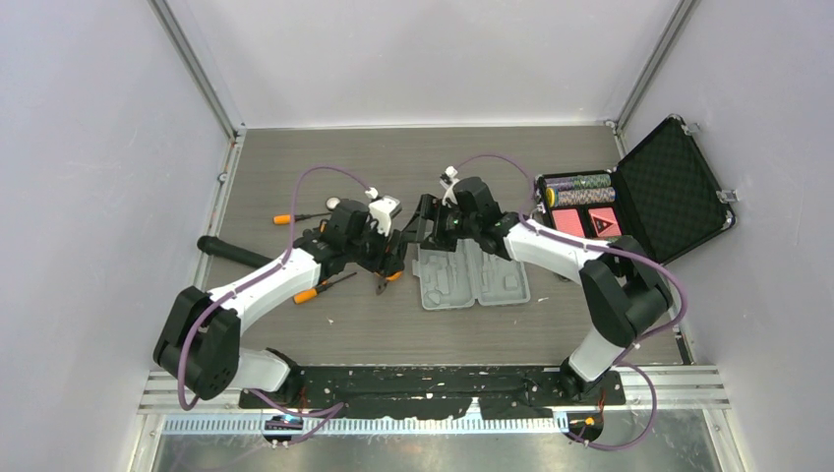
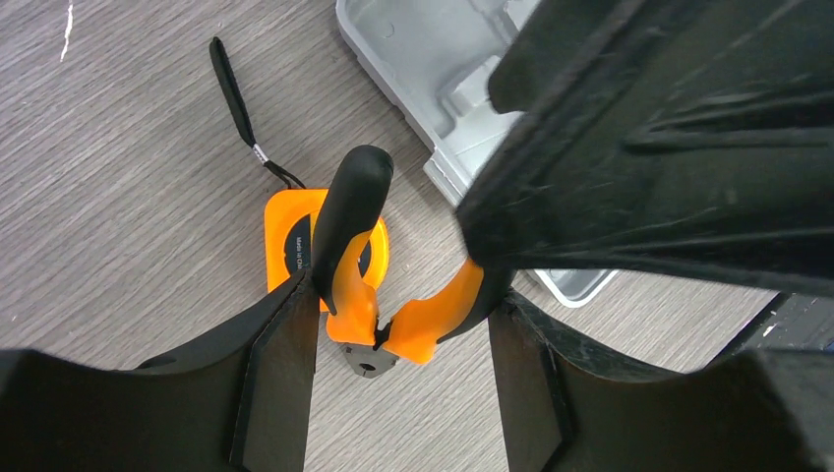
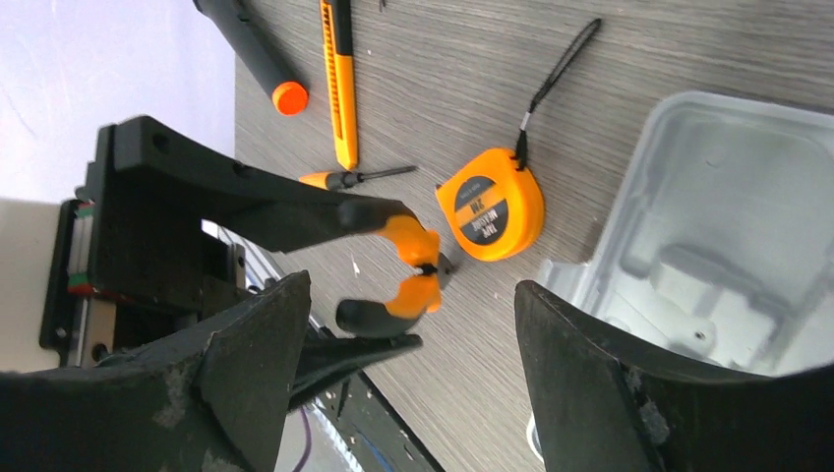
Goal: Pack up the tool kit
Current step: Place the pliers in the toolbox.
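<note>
Left gripper (image 2: 398, 324) stands half spread, its fingers (image 2: 285, 344) pinching the pliers (image 2: 349, 246) by both orange-and-black handles. The pliers sit just beside the open grey case (image 3: 728, 197), with the tape measure (image 3: 490, 202) close by on the table (image 3: 629, 59). Right gripper (image 3: 410, 295) is spread wide, holding and touching nothing. The tape measure label reads "2M MEASURE". A side label reads "Made in Ch", the rest hidden.
</note>
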You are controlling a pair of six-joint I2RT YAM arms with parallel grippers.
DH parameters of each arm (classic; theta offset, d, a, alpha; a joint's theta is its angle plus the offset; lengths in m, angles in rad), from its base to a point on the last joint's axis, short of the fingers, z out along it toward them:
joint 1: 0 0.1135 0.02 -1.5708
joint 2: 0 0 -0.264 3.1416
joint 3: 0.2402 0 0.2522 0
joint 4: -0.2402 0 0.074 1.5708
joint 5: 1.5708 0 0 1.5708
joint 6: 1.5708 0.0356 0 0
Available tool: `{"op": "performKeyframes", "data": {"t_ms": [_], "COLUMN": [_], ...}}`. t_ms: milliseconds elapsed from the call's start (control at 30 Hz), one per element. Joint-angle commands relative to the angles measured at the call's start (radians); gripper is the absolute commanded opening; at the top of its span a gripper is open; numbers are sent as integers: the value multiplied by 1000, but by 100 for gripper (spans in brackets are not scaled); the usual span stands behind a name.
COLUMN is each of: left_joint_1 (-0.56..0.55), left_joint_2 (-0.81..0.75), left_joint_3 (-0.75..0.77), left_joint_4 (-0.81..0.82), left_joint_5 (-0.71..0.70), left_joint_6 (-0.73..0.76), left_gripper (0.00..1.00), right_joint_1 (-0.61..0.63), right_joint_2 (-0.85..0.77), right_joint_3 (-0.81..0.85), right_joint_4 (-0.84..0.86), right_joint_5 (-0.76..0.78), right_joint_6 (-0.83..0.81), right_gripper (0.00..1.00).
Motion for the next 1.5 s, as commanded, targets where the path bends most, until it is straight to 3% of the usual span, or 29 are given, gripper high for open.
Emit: {"op": "performKeyframes", "data": {"t_ms": [0, 333, 500, 633, 733, 767, 800, 900, 933, 1033, 1100, 1267, 1467], "left_joint_1": [-12, -21, -37, -45, -45, -45, -45, -45, -46, -45, -45, -44, -44], "left_joint_2": [-41, -34, -37, -50, -66, -74, -84, -122, -140, -217, -284, -422, -525], "left_joint_3": [0, 8, 11, 12, 16, 19, 22, 33, 38, 44, 38, -36, -163], "left_joint_4": [92, 88, 74, 62, 48, 43, 37, 18, 2, -12, -11, 80, 313], "left_joint_5": [28, 37, 36, 38, 32, 30, 26, 10, -4, -51, -112, -210, -274], "left_joint_6": [23, 21, 30, 35, 33, 30, 27, 9, -6, -60, -136, -413, -655], "left_gripper": [0, 0, 0, 0, 0, 1, 4, 18, 26, 63, 72, 83, 86], "right_joint_1": [18, 89, 101, 102, 103, 101, 100, 87, 83, 48, 20, -64, -115], "right_joint_2": [26, 122, 153, 161, 142, 126, 116, 53, 36, -57, -129, -310, -458], "right_joint_3": [54, 97, 93, 98, 78, 64, 56, 22, 14, -49, -106, -250, -390], "right_joint_4": [118, 105, 131, 159, 197, 205, 220, 250, 259, 311, 360, 532, 727], "right_joint_5": [-33, 48, 98, 77, 61, 58, 51, 42, 43, 58, 87, 142, 208], "right_joint_6": [65, 64, 82, 86, 93, 99, 104, 114, 118, 138, 162, 245, 377], "right_gripper": [80, 75, 65, 47, 20, 15, 8, 6, 6, 5, 5, 5, 5]}}
